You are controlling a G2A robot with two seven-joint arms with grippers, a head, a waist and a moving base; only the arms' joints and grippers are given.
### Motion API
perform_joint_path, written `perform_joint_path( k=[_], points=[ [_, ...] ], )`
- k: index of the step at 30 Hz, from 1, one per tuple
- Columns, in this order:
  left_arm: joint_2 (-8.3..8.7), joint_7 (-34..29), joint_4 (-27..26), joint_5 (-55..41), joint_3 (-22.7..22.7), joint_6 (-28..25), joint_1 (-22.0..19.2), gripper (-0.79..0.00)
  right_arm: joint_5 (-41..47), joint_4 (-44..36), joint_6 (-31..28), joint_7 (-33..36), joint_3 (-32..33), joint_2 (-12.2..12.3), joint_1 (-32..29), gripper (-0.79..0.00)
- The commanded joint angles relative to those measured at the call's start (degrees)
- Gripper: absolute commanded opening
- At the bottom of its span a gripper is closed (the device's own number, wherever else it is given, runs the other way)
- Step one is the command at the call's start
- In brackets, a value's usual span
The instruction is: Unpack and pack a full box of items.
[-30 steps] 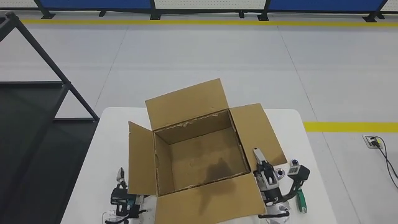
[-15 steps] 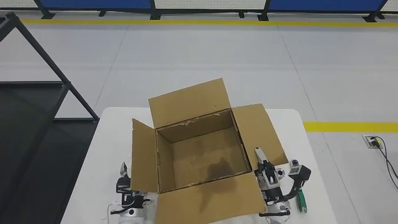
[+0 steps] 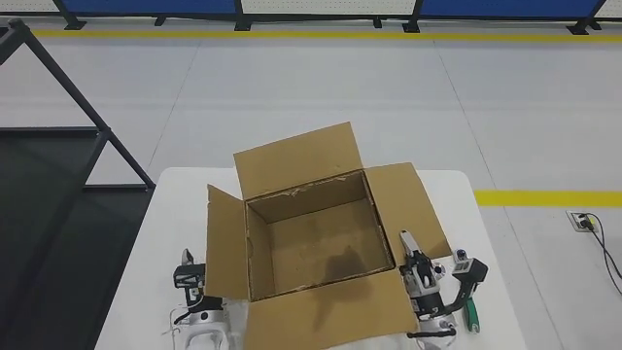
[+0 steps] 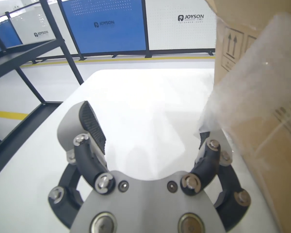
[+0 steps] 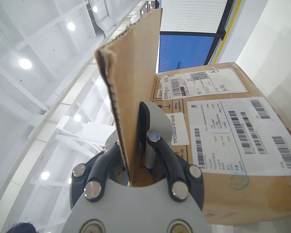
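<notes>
Right tool point(image 5: 132, 132) pinches a box flap point(image 5: 133, 61); left tool point(image 4: 145, 122) gapes beside the box point(image 4: 232, 44), perhaps brushing clear film point(image 4: 252, 73).

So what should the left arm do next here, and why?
Probably draw the left gripper back, still open, clear of the box's left side: its fingers stand open beside the box, holding nothing, while the right gripper clamps a flap.

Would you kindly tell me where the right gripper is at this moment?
In the top view the right gripper sits at the cardboard box's near right corner on the white table, with a box flap between its fingers.
</notes>
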Motion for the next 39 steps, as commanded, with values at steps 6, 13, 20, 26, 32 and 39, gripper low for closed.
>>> perform_joint_path(
  k=[6, 13, 20, 26, 32, 39],
  points=[
    [-0.01, 2.8, -2.2, -0.9, -2.0, 2.6, 1.1, 0.0, 2.5, 0.3, 0.6, -1.0, 0.5, -0.2, 0.2, -0.785],
    [0.2, 3.7, -4.7, 1.2, -3.3, 3.8, 2.1, 0.0, 4.9, 1.2, 0.2, -0.1, 1.0, -0.3, 0.3, -0.785],
    [0.19, 4.6, -7.0, 2.1, -4.1, 4.8, 3.1, 0.0, 6.7, 1.7, -0.1, 0.5, 1.7, -0.3, 0.2, -0.785],
    [0.19, 5.1, -8.5, 3.5, -4.4, 5.5, 4.1, 0.0, 7.2, 2.0, -0.2, 1.2, 1.9, -0.4, 0.3, -0.785],
    [0.17, 5.3, -8.6, 3.8, -4.8, 5.2, 4.9, 0.0, 8.3, 1.9, -1.1, 1.6, 2.0, -0.5, 0.3, -0.785],
    [0.59, 8.9, -9.2, 5.2, -6.9, 3.9, 7.5, 0.0, 12.2, 0.9, -3.8, 3.5, 2.3, -0.6, -0.7, -0.785]
  ],
)
